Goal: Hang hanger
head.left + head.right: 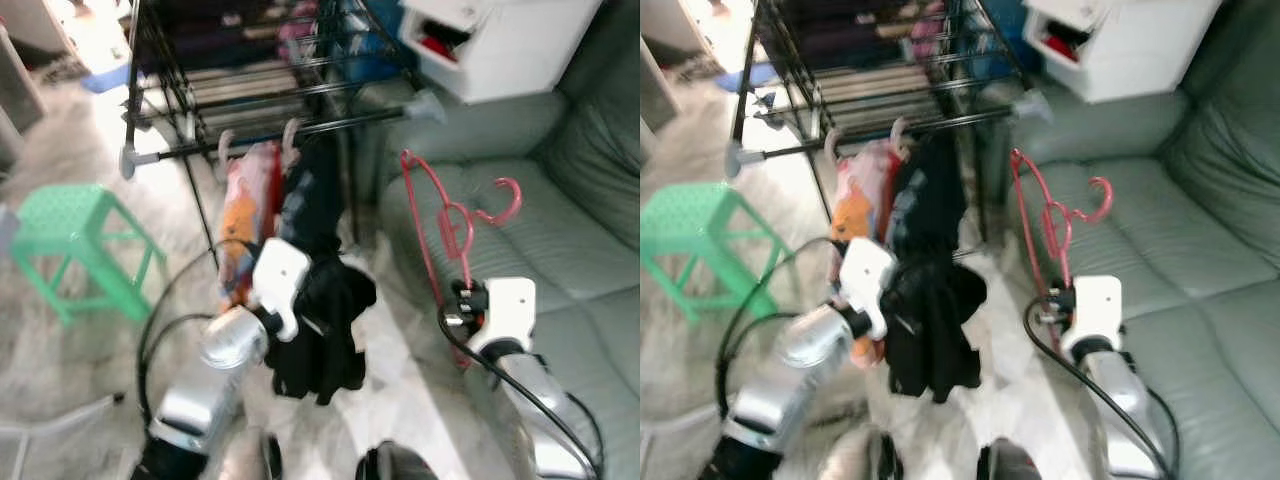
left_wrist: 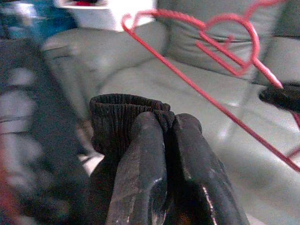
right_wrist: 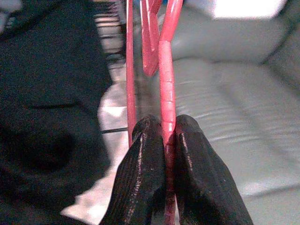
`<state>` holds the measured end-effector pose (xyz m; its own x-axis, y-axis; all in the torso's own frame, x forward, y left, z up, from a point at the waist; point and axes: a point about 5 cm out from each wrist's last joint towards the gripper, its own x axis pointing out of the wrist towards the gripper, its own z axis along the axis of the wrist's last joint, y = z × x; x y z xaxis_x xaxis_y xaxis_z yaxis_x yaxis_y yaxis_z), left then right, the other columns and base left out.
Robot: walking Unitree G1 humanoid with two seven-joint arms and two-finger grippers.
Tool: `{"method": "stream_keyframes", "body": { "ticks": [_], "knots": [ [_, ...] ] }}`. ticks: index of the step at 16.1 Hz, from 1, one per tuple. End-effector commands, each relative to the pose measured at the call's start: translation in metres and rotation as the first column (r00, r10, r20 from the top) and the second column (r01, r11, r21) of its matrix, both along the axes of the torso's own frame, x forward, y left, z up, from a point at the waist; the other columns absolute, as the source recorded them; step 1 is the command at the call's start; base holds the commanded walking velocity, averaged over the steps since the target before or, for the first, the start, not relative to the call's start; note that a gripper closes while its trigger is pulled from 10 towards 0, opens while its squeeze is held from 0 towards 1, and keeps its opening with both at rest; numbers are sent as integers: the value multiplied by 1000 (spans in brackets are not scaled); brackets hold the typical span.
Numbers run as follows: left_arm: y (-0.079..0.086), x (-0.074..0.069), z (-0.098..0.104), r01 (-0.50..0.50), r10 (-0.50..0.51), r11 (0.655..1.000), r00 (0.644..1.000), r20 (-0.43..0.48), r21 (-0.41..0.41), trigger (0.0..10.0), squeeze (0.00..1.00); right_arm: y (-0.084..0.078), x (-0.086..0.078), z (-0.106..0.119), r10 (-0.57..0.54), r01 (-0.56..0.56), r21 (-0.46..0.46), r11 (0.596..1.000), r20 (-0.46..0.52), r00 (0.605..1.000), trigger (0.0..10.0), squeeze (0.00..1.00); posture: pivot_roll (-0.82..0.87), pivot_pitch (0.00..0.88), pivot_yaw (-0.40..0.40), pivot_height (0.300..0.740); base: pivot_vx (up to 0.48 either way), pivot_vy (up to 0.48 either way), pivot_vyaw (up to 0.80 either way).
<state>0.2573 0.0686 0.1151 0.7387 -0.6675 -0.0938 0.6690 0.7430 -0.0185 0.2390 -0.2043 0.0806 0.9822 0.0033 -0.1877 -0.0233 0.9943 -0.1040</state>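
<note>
Right wrist view first: my right gripper (image 3: 169, 136) has its two fingers pinched tight on a red bar of the hanger (image 3: 166, 75), which rises straight up out of the grip. From the head camera the hanger (image 1: 448, 222) stands nearly upright above that gripper (image 1: 462, 298), long axis vertical with a slight lean, its hook (image 1: 505, 200) curling toward the sofa side — away from the rail (image 1: 290, 130).

That is what the coming move turns on, as I judge it. The rail lies ahead and to my left of the hanger, well apart and farther off, so the hook has to travel across and turn to face the bar before it can drop over. My right arm is the one that holds it; the left is nearer the rail but busy.

My left gripper (image 1: 300, 315) is closed on a fold of dark cloth (image 2: 123, 117), the ribbed edge bunched between the fingers. That black garment (image 1: 325, 330) hangs down below the rail, beside an orange and pink one (image 1: 245, 215) already hung there.

Behind the rail stands a black wire rack (image 1: 250, 70). A green sofa (image 1: 560, 260) fills my right side, a white box (image 1: 500, 40) above it, and a green stool (image 1: 75, 235) sits off to my left on a pale floor (image 1: 400, 390).
</note>
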Motion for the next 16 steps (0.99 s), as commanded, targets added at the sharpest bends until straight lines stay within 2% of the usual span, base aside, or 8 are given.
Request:
{"method": "stream_keyframes", "body": {
  "ticks": [1,2,4,5,7,10,14,16],
  "knots": [
    [3,4,7,-1,0,1000,999,43,9,10000,0,0,6,13,18,-17,-25,1000,47,999,10000,0,-76,19,20,740,-292,0,0],
    [3,4,8,0,-1,1000,999,44,10,10000,0,-12,9,19,-35,42,-89,995,80,996,10000,0,-75,18,19,740,-285,0,0],
    [4,5,8,-1,0,1000,999,46,12,10000,0,-19,11,25,-55,68,-101,993,121,991,10000,0,-75,17,20,740,-285,0,0],
    [5,5,8,-1,0,1000,999,47,13,10000,0,-19,13,29,-45,53,-60,997,124,991,10000,0,-75,17,20,740,-281,0,0],
    [5,6,7,4,-5,1000,999,50,19,10000,0,-22,19,37,-70,86,-97,992,158,985,10000,0,-77,18,23,740,-272,0,0],
    [6,7,9,8,-9,1000,998,57,15,10000,0,-16,22,43,-26,43,-99,994,163,986,10000,0,-80,18,25,740,-169,0,0],
    [11,13,14,0,-1,1000,997,72,17,10000,0,-6,18,38,-13,12,6,1000,137,990,10000,0,-73,19,31,740,0,0,-200],
    [15,19,19,5,-7,1000,995,95,21,10000,0,-2,19,37,0,0,1,1000,138,990,10000,0,-71,18,34,740,0,0,0]
  ]
}}
